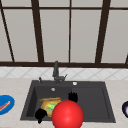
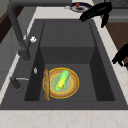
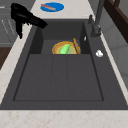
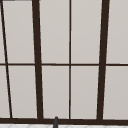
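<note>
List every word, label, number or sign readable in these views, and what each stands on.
None: no readable text on the sink, faucet, yellow plate, blue plate, red ball or window.

A round yellow-rimmed wooden bowl (image 2: 62, 83) sits flat in the sink's left basin, holding a green corn cob (image 2: 61, 80) lying tilted inside it.
</note>
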Motion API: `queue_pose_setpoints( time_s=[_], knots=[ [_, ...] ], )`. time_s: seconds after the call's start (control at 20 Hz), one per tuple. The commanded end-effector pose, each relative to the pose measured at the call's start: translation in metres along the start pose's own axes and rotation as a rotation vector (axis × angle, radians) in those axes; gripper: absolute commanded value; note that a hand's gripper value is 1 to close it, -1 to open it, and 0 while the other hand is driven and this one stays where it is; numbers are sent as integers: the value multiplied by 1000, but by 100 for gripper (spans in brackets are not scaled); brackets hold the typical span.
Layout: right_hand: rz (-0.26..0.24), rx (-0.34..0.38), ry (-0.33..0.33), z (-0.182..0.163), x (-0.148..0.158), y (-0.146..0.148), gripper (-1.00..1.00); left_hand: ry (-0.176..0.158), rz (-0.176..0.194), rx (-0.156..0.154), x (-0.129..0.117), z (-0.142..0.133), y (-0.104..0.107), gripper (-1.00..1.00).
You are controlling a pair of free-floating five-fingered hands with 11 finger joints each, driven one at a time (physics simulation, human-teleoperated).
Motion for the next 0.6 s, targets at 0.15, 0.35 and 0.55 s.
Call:
queue_pose_setpoints(
  time_s=[0.15,0.35,0.55],
  knots=[
    [6,-5,-32,-8,40,-21,-100,0,0,0,0,0,0,0],
    [-5,55,-78,-8,59,-22,-100,0,0,0,0,0,0,0],
    [-26,47,-149,-10,72,-23,-100,0,0,0,0,0,0,0]
  ],
)
